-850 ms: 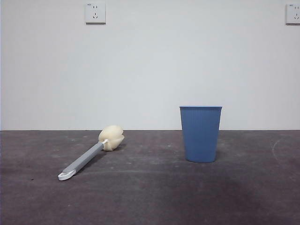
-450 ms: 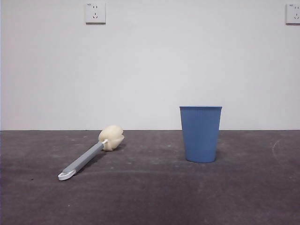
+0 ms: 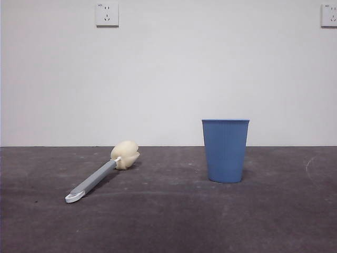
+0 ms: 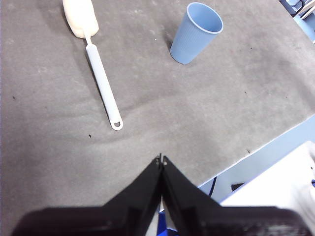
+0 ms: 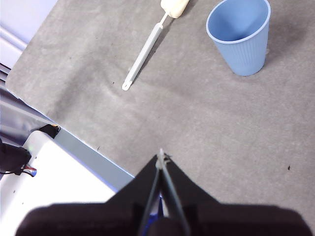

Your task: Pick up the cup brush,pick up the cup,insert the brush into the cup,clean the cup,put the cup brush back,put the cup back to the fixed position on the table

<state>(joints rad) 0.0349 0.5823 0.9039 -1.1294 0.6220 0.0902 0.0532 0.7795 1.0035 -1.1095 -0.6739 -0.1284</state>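
Note:
The cup brush (image 3: 100, 175) lies flat on the table (image 3: 168, 221) at the left, cream sponge head toward the wall, white looped tip toward the front. The blue ribbed cup (image 3: 225, 150) stands upright to its right, mouth up and empty. Both arms hang high over the table's near edge. My left gripper (image 4: 161, 160) is shut with nothing in it, well short of the cup brush (image 4: 98, 73) and the cup (image 4: 196, 33). My right gripper (image 5: 161, 156) is likewise shut and empty, far from the cup (image 5: 240, 34) and the cup brush (image 5: 147, 46).
A white wall with two sockets (image 3: 107, 14) backs the table. The table's near edge (image 4: 256, 150) and a white unit (image 5: 59, 182) beyond it show in the wrist views.

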